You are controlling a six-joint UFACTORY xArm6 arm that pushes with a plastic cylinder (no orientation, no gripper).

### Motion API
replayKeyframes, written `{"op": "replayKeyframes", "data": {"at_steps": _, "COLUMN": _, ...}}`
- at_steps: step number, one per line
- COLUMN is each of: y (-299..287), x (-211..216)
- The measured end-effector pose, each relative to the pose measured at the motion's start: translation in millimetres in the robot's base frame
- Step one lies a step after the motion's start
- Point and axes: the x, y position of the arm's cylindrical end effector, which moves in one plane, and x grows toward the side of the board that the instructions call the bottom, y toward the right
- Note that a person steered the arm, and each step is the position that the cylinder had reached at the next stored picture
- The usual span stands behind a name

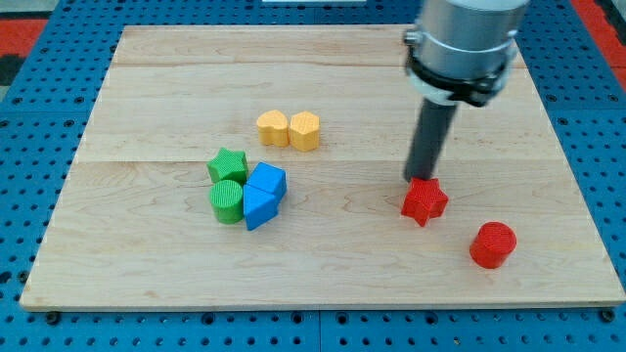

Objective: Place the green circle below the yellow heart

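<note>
A: Green circle [226, 200] sits toward the view's left part of the bench [147, 98], down and to the view's left of the yellow heart [272, 127]. It is not straight below the heart.

B: What is around the yellow heart?

A: A yellow hexagon [305, 130] touches it on the view's right. Below the heart, and a little to the view's left, a green star [228, 164] stands just above the green circle, touching it. Below the heart there are also two blue blocks pressed together: a blue block with slanted faces [268, 180] and a blue triangle [257, 207] under it, both right beside the green circle on the view's right.

B: And the arm?

A: The rod [431, 142] comes down from a grey cylinder [463, 44] at the view's top, well to the view's right of the yellow heart. The rod's tip [421, 180] meets the top edge of a red star [424, 201]; whether it truly touches cannot be told. That spot is far to the view's right of the heart and somewhat lower, well apart from the green circle.

B: Are the jaws spread or pressed together?

A: No jaws show at all; the arm ends in the plain rod.

B: Anything else?

A: A red cylinder [492, 244] lies farthest from the heart, toward the view's bottom right, near the red star but apart from it. A blue pegboard surface [39, 137] surrounds the bench.
</note>
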Motion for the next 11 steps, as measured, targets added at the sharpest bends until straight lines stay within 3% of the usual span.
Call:
{"op": "replayKeyframes", "data": {"at_steps": 1, "y": -10.1, "x": 29.9}}
{"op": "replayKeyframes", "data": {"at_steps": 2, "y": 46.8, "x": 53.9}}
{"op": "replayKeyframes", "data": {"at_steps": 3, "y": -9.8, "x": 54.7}}
{"op": "replayKeyframes", "data": {"at_steps": 4, "y": -41.8, "x": 96.8}}
{"op": "replayKeyframes", "data": {"at_steps": 5, "y": -134.4, "x": 119.6}}
{"op": "replayKeyframes", "data": {"at_steps": 6, "y": -228.8, "x": 90.1}}
{"op": "replayKeyframes", "data": {"at_steps": 9, "y": -161.6, "x": -1.6}}
{"op": "replayKeyframes", "data": {"at_steps": 10, "y": -161.3, "x": -6.3}}
{"op": "replayKeyframes", "data": {"at_steps": 11, "y": -209.8, "x": -26.4}}
